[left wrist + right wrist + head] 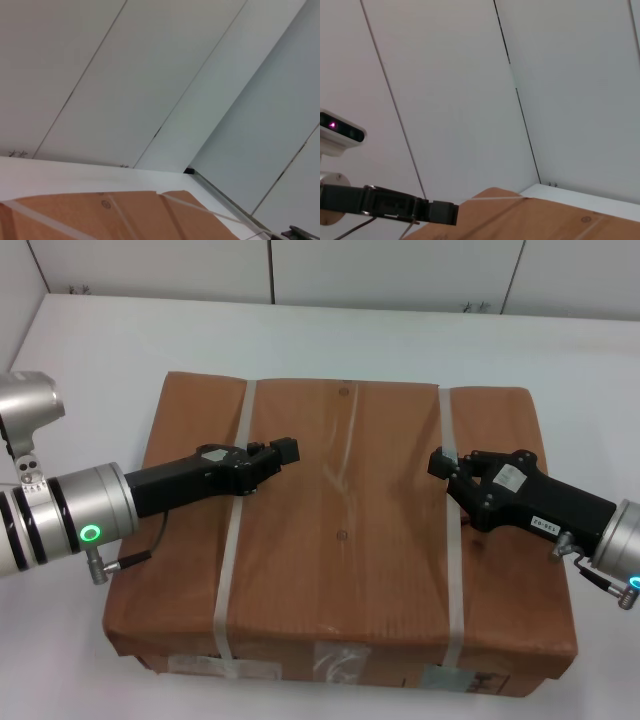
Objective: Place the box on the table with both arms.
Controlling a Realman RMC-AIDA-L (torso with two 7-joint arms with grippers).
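The brown paper box [345, 540] hangs just above the white table [120, 340], bound by two white straps, the left strap [232, 540] and the right strap [452, 540]. Labels and tape show on its near side. My left gripper [285, 451] reaches over the box top, its tip just past the left strap. My right gripper [438, 462] reaches over the top from the other side, its tip at the right strap. The box top also shows in the left wrist view [125, 215] and the right wrist view [545, 220], where the left gripper [442, 212] appears too.
Bare white tabletop surrounds the box at the left, back and right. White wall panels [400, 270] stand behind the table's far edge. The box's near edge sits close to the lower edge of the head view.
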